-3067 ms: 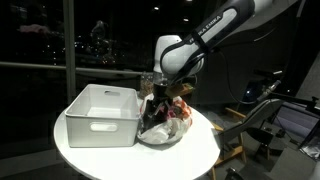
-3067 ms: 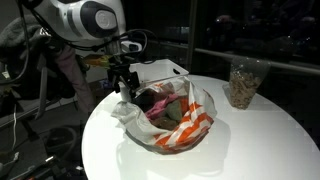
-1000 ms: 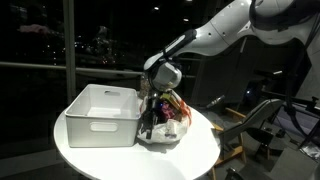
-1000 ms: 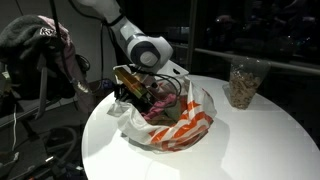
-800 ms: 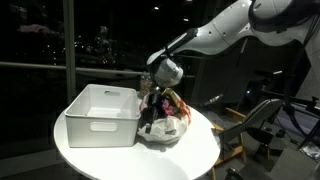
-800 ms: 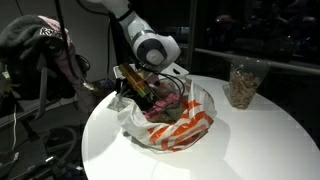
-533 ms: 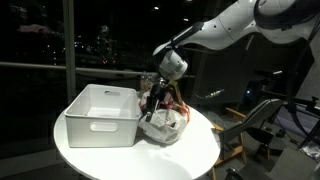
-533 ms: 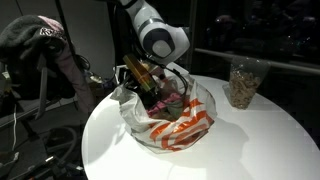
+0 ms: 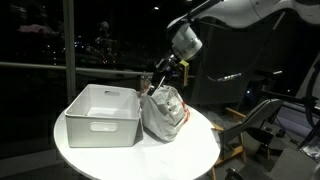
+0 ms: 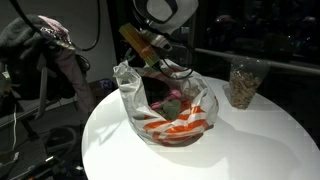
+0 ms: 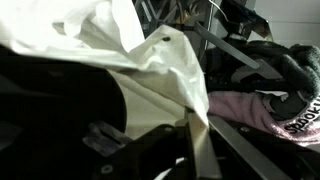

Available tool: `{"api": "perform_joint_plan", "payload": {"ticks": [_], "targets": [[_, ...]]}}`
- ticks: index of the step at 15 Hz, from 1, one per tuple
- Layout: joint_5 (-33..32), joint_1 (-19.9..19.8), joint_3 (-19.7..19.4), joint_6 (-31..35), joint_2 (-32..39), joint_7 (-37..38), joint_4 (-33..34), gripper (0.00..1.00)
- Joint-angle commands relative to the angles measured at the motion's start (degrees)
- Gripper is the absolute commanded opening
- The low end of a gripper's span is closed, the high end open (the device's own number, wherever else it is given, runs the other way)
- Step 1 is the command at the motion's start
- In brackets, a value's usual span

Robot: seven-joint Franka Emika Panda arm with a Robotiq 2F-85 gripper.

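Observation:
A white plastic bag [image 10: 170,110] with orange stripes holds pink and dark clothing and rests on the round white table [image 10: 250,140]. My gripper [image 10: 150,52] is shut on the bag's rim and holds that edge stretched upward, so the bag stands taller. In an exterior view the bag [image 9: 165,110] stands below the gripper [image 9: 156,84] beside the white bin. In the wrist view the pale plastic rim [image 11: 165,70] runs down between the closed fingers [image 11: 200,150], with a pink garment [image 11: 255,105] to the right.
A white rectangular bin [image 9: 102,113] stands on the table next to the bag. A glass jar of brownish pieces [image 10: 243,82] sits at the far side of the table. Chairs and equipment [image 9: 270,115] stand beyond the table edge.
The gripper has risen while shut on the bag's rim, drawing the plastic upward. The bag now stands taller and narrower than a second ago.

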Motion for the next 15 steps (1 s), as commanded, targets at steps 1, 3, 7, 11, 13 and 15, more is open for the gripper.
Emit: {"api": "perform_joint_plan", "payload": {"ticks": [1, 3, 7, 11, 13, 15], "targets": [[4.3, 1.7, -2.6, 3.8, -11.9, -4.8, -7.9, 0.0], [5.0, 2.6, -3.7, 6.2, -15.9, -6.5, -10.2, 0.0], [2.6, 5.6, -4.7, 7.8, -16.8, -6.3, -11.0, 0.0], [-0.8, 9.0, -3.8, 9.8, -15.4, -5.2, -12.9, 0.03], [-2.8, 10.8, -3.4, 15.3, -17.0, -3.5, -15.8, 0.28], [-3.6, 12.4, -2.9, 24.2, -19.5, -1.2, -19.9, 0.36]]}}
